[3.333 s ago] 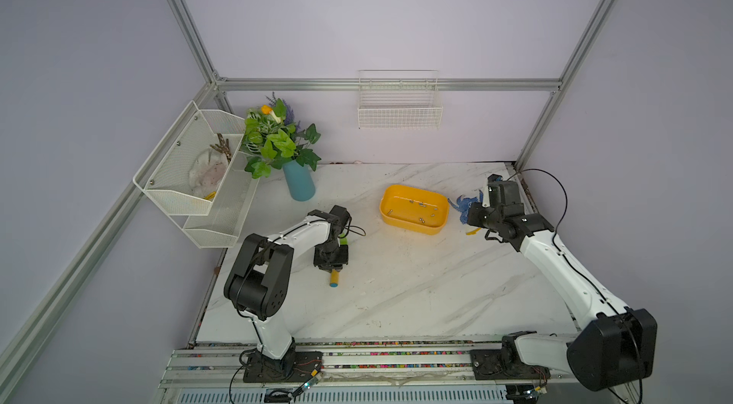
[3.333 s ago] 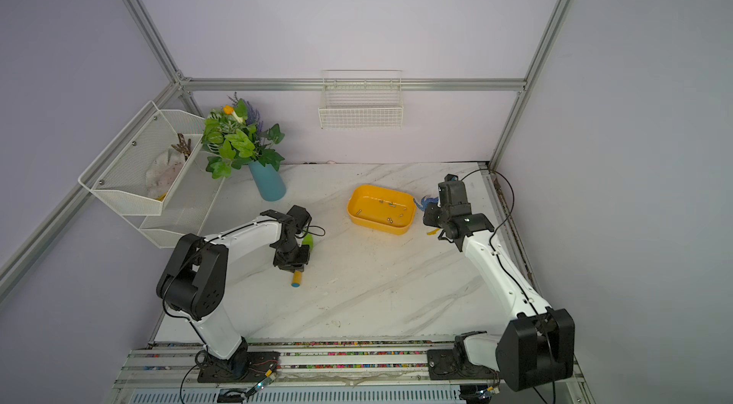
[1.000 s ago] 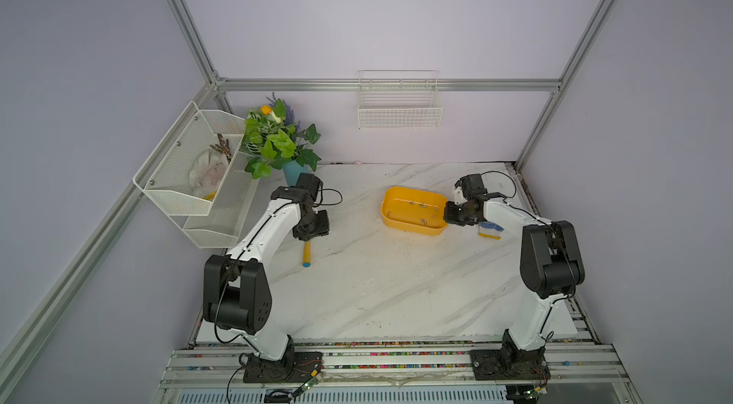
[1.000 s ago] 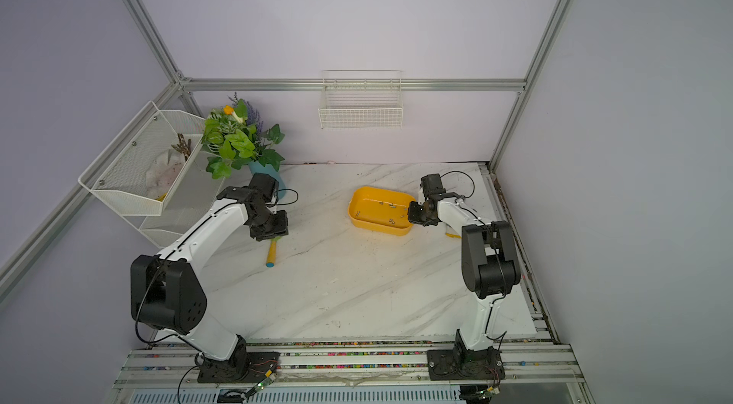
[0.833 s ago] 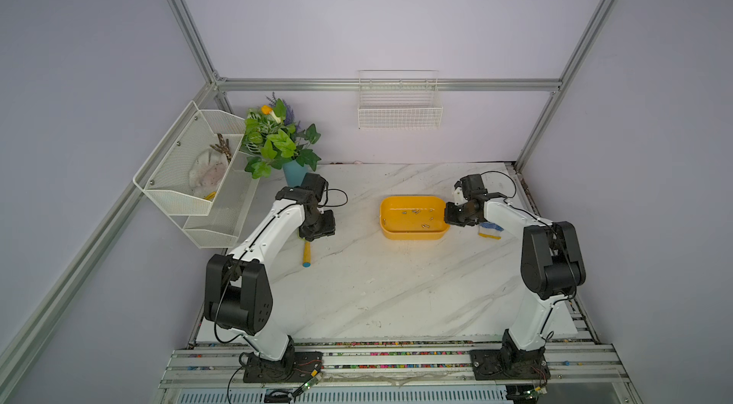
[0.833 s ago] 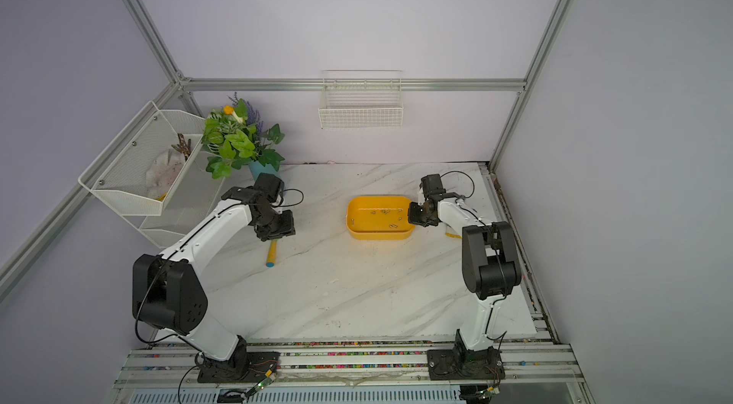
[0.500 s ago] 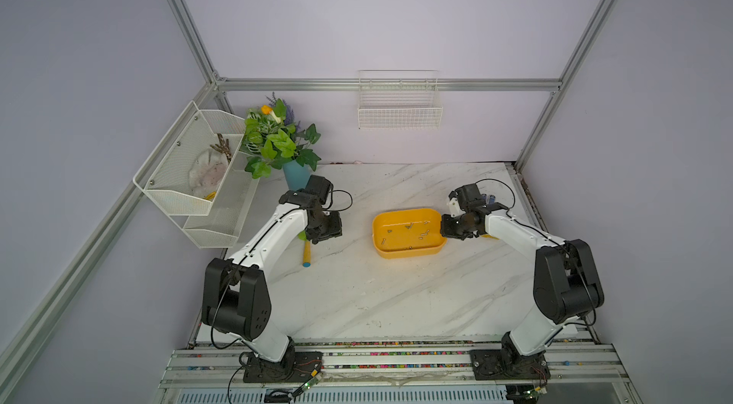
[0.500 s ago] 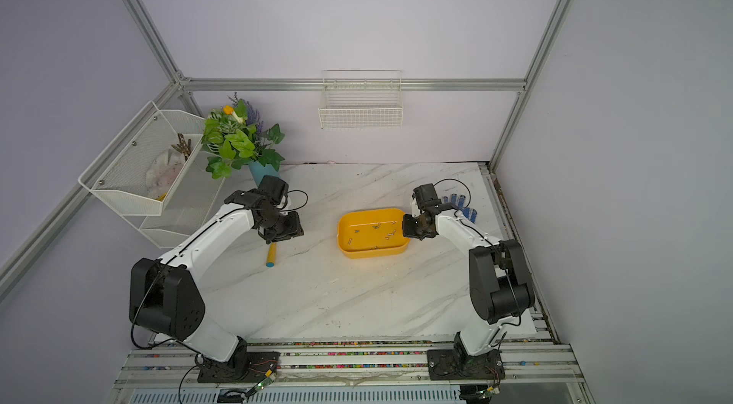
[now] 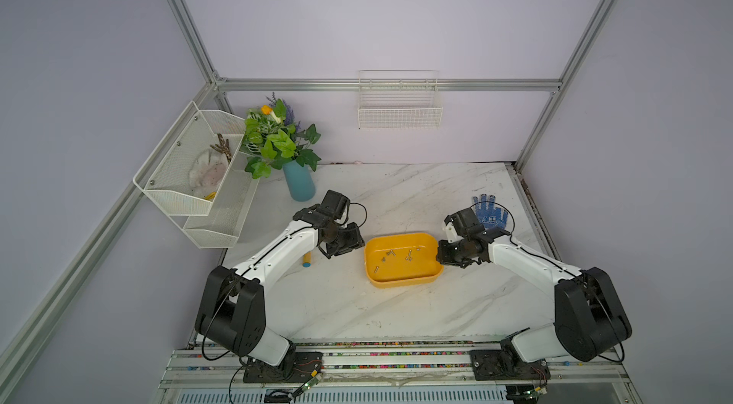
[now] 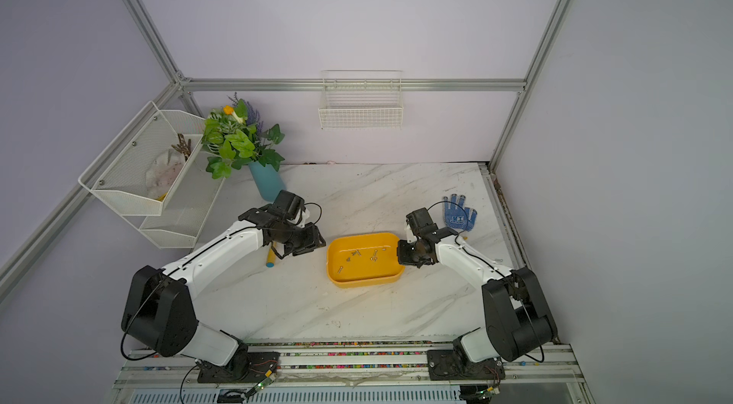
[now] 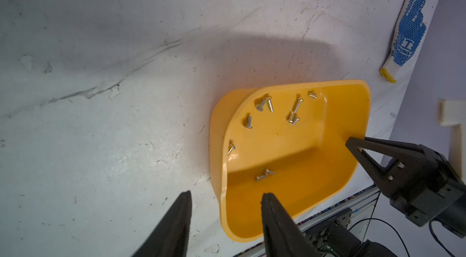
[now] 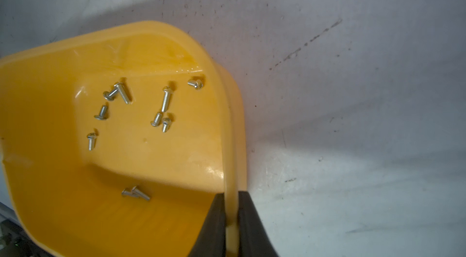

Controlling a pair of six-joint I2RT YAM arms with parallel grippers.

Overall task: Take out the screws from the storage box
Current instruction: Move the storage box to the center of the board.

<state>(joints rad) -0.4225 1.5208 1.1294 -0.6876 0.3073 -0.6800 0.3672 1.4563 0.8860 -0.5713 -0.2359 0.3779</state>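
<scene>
The yellow storage box (image 9: pixel 400 283) (image 10: pixel 365 281) sits mid-table between both arms. Several small silvery screws (image 9: pixel 390 252) (image 10: pixel 357 252) (image 11: pixel 296 105) (image 12: pixel 165 99) lie loose on its floor. My right gripper (image 9: pixel 439 257) (image 10: pixel 400 257) (image 12: pixel 231 197) is shut on the rim at the box's right end (image 12: pixel 176 154); the left wrist view shows it too (image 11: pixel 353 144). My left gripper (image 9: pixel 360 249) (image 10: pixel 322 248) (image 11: pixel 227 200) is open at the box's left end (image 11: pixel 302 147). Its fingers hover above that rim without touching it.
A blue-dotted work glove (image 9: pixel 490 213) (image 10: pixel 459 212) (image 11: pixel 408 33) lies at the back right. A green-headed tool with a yellow, blue-ended handle (image 9: pixel 306 260) (image 10: pixel 270 259) lies beneath the left arm. A blue vase with a plant (image 9: pixel 299 184) and white wire baskets (image 9: pixel 190 176) (image 9: pixel 398 108) stand behind.
The right gripper has dragged the storage box forward and toward the table's middle. The left arm has swung right from the tool to the box's left end.
</scene>
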